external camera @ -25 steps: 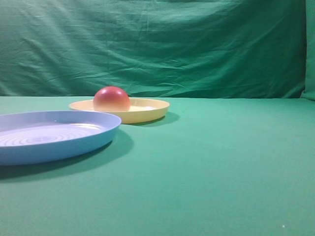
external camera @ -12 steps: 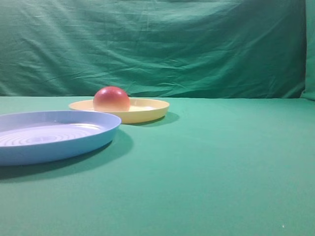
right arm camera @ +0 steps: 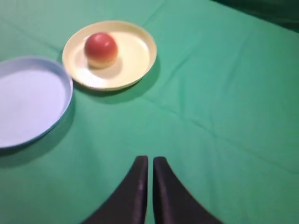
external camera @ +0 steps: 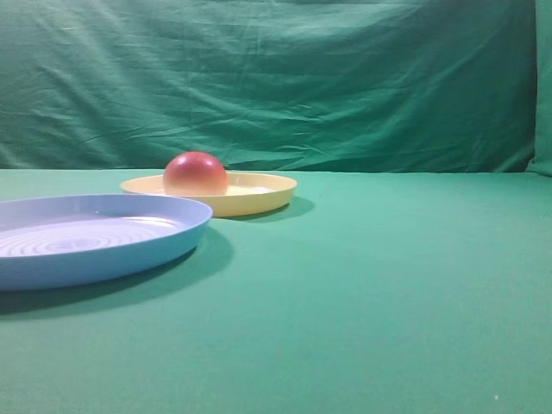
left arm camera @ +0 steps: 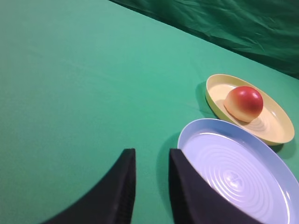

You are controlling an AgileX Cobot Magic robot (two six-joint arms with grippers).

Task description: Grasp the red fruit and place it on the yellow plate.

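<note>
The red fruit (external camera: pixel 196 172) rests dome-up on the left part of the yellow plate (external camera: pixel 259 195), at the back left of the green table. In the left wrist view the red fruit (left arm camera: pixel 244 102) sits in the yellow plate (left arm camera: pixel 216 87) far ahead and to the right of my left gripper (left arm camera: pixel 152 151), whose jaws stand a little apart with only cloth between them. The right wrist view shows the red fruit (right arm camera: pixel 100 49) on the yellow plate (right arm camera: pixel 138 56), well ahead and left of my right gripper (right arm camera: pixel 150 158), which is shut on nothing. Neither gripper appears in the exterior high view.
A light blue plate (external camera: pixel 112 250) with concentric rings lies at the front left, close beside the yellow plate. In the left wrist view this light blue plate (left arm camera: pixel 187 134) lies right beside the right finger. Green cloth covers the table and hangs behind it.
</note>
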